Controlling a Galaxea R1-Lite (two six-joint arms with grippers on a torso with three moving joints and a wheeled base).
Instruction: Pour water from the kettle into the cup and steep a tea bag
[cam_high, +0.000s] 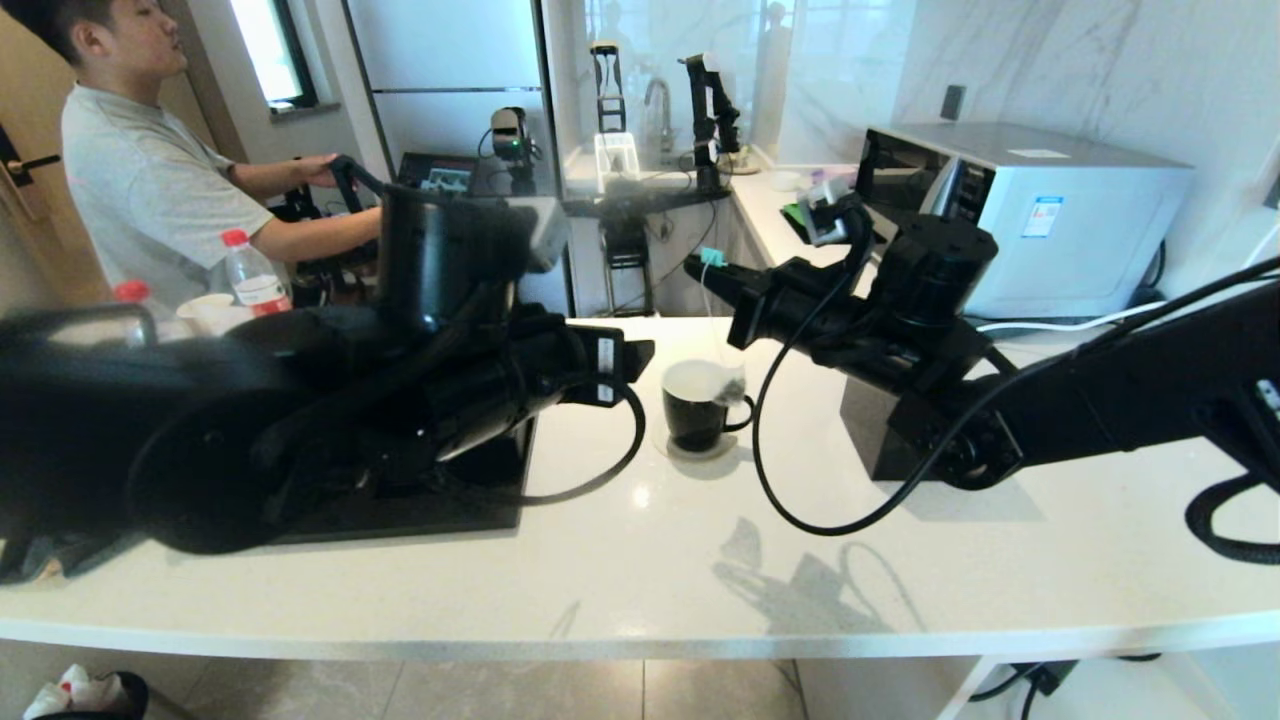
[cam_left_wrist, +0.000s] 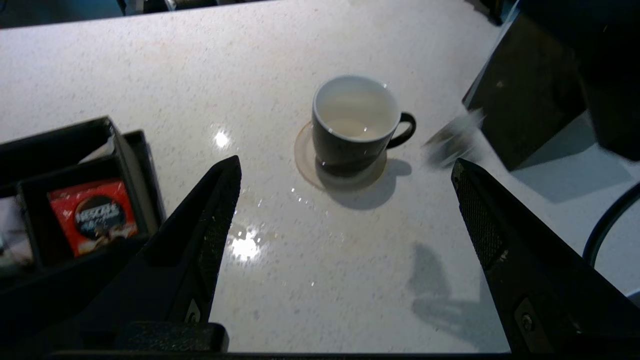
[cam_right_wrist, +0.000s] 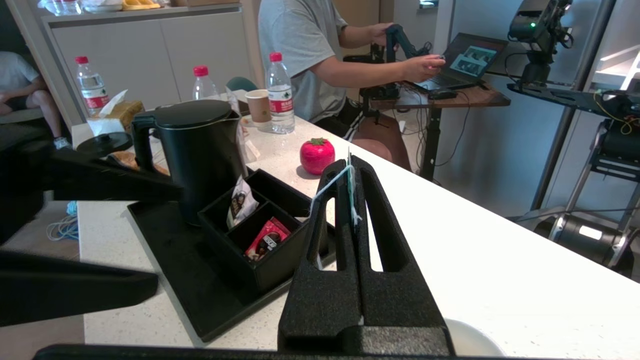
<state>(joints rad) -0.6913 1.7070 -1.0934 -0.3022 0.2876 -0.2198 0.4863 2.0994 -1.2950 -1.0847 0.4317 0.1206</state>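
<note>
The black cup (cam_high: 697, 405) with its white inside stands on a pale coaster mid-counter, and a little liquid shows in its bottom (cam_left_wrist: 355, 125). My right gripper (cam_high: 703, 266) is above it, shut on the tea bag's teal tag and string (cam_right_wrist: 348, 165). The tea bag (cam_high: 730, 384) hangs on the string at the cup's handle side and looks blurred (cam_left_wrist: 452, 137). My left gripper (cam_left_wrist: 346, 162) is open and empty, hovering short of the cup. Behind my left arm, the black kettle (cam_high: 430, 250) stands on the black tray (cam_right_wrist: 175, 260).
A black organiser on the tray holds a white sachet (cam_right_wrist: 240, 202) and a red sachet (cam_right_wrist: 267, 240). A black box (cam_high: 880, 430) stands right of the cup, below my right arm. A microwave (cam_high: 1030, 210) is at the back right. A person is beyond the counter, and bottles are on its far left end.
</note>
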